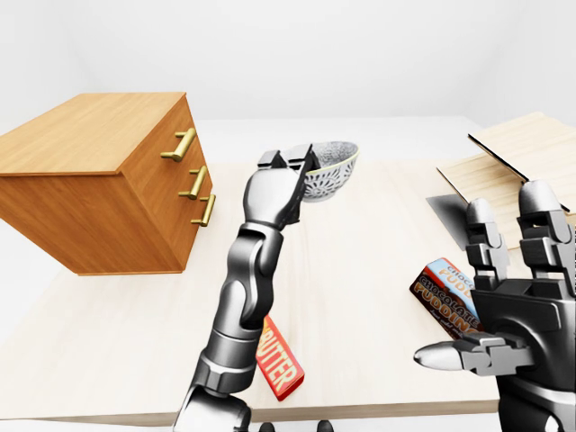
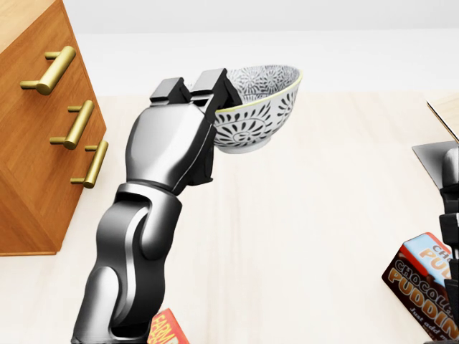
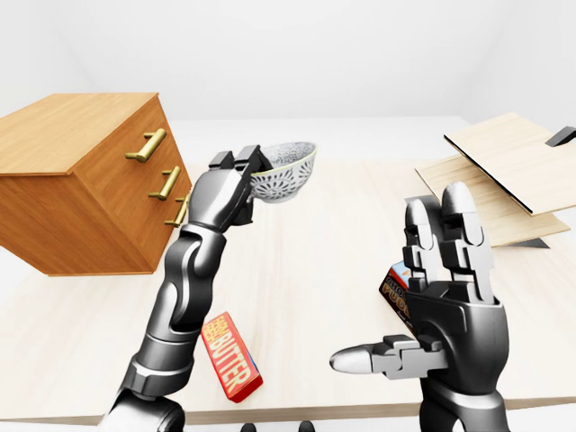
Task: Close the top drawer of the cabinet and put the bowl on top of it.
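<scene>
This is a plain simulated test room set up with household things. Blank white walls (image 1: 378, 54) stand behind one pale wooden table (image 1: 360, 261). A wooden cabinet (image 1: 90, 207) with brass handles (image 2: 49, 69) stands at the table's left edge, and flat wooden boards (image 3: 504, 157) lie at its right edge. Two grocery packets lie toward the edge nearest the robot: a chocolate pudding box (image 2: 419, 283) and a butter box (image 3: 232, 357).
</scene>
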Tool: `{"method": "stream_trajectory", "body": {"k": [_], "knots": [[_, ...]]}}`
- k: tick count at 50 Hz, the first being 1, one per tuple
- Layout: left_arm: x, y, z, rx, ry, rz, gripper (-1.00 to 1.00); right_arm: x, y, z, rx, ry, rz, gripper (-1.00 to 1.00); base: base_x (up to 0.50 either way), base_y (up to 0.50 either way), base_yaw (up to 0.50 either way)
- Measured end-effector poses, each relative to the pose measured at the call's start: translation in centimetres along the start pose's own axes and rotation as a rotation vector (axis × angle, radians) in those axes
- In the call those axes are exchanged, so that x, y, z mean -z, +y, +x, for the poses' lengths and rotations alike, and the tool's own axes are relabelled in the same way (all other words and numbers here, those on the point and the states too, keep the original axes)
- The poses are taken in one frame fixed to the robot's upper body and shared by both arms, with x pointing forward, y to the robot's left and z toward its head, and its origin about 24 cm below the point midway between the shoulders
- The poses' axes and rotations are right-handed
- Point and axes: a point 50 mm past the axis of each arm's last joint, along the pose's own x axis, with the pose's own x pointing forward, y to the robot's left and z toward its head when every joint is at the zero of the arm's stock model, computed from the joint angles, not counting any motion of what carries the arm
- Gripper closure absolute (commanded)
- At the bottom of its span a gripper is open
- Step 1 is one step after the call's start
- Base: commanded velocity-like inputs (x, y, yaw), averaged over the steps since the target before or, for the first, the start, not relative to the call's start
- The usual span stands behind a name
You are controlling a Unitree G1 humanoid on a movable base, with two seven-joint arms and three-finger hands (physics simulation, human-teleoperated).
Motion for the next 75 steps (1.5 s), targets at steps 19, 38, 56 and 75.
{"method": "stream_trajectory", "body": {"k": [19, 38, 56, 75], "knots": [[0.0, 3.7, 2.0, -0.087, -0.047, -0.001, 1.00, 0.1, 0.0, 0.0, -0.002, 0.002, 0.002, -1.00, 0.00, 0.00, 0.00], [0.4, 7.3, 3.4, -0.164, -0.079, 0.012, 1.00, 0.0, 0.0, 0.0, -0.004, 0.000, 0.002, -1.00, 0.00, 0.00, 0.00], [1.3, 10.6, 4.2, -0.239, -0.077, 0.070, 1.00, 0.1, 0.1, 0.0, -0.008, 0.004, 0.005, -1.00, 0.00, 0.00, 0.00], [2.2, 14.5, 4.5, -0.319, -0.062, 0.143, 1.00, 0.2, 0.1, 0.0, -0.010, 0.008, 0.006, -1.00, 0.00, 0.00, 0.00]]}}
